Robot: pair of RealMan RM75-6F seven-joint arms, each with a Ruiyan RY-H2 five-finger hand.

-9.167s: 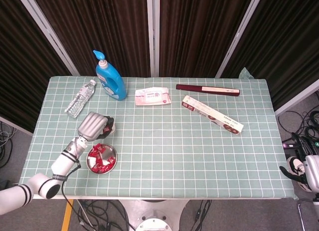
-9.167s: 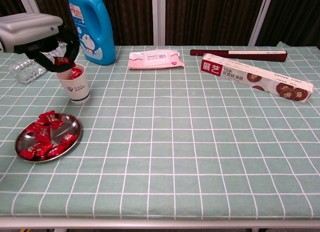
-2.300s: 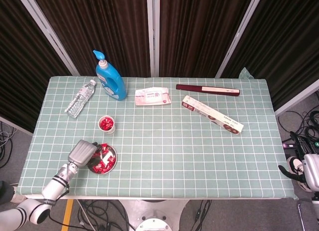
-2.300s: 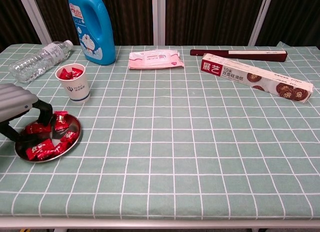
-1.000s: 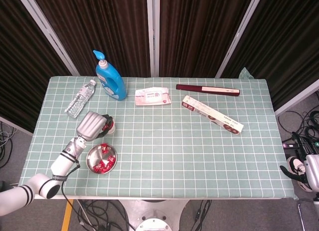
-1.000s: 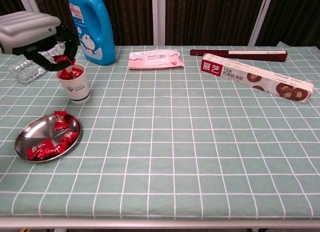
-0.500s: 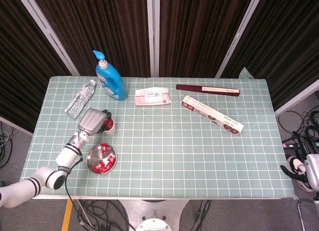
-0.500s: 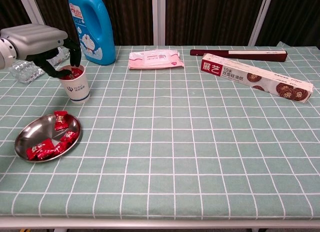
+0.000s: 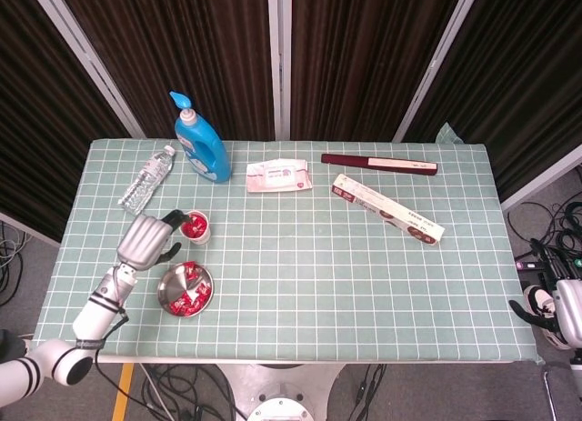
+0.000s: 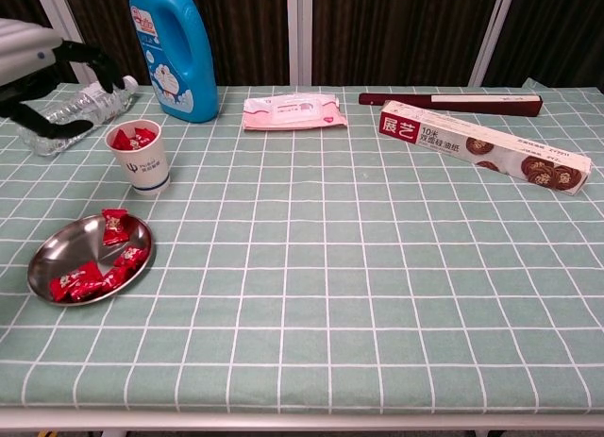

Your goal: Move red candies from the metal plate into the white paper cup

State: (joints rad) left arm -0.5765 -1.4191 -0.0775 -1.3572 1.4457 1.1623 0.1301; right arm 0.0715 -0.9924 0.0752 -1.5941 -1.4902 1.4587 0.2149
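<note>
Far left, the left hand (image 10: 38, 69) hovers empty, fingers spread, clear of the white paper cup (image 10: 139, 156) holding red candies (image 10: 131, 137). Nearer, more candies (image 10: 94, 265) wait on the metal plate (image 10: 57, 248), likely next.

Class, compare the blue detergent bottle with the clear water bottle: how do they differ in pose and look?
The blue detergent bottle stands upright; the clear water bottle lies on its side. The detergent bottle is opaque blue and broader; the water bottle is see-through and slimmer. Both sit at the table's far left.
</note>
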